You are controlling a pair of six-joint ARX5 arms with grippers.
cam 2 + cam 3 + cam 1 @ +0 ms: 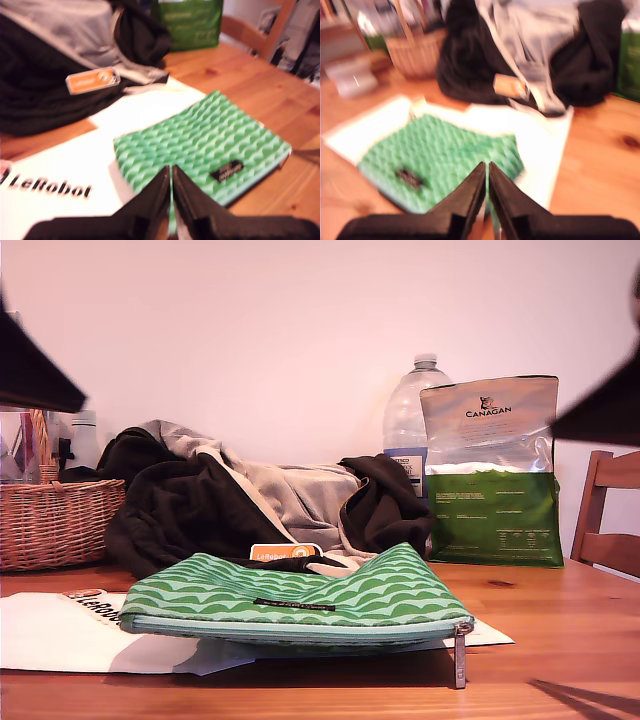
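Note:
A green wave-patterned zip pouch (pixel 300 602) lies flat on a white printed sheet (pixel 60 635) at the table's front middle in the exterior view. Its zipper pull (pixel 460 655) hangs at its right end there. My first gripper (pixel 170 172) is shut with nothing held, hovering above the near edge of the pouch (pixel 205 142). My second gripper (pixel 486 167) is also shut and holds nothing, over an edge of the pouch (pixel 445 160). Two dark blurred arm parts (pixel 35 365) (pixel 600 405) cut into the exterior view's upper left and upper right.
A black and grey jacket (pixel 220 500) with an orange tag (pixel 285 551) is heaped behind the pouch. A wicker basket (pixel 55 520) stands at the exterior view's left; a water bottle (pixel 410 410), a green Canagan bag (pixel 492 475) and a wooden chair (pixel 610 510) at its right.

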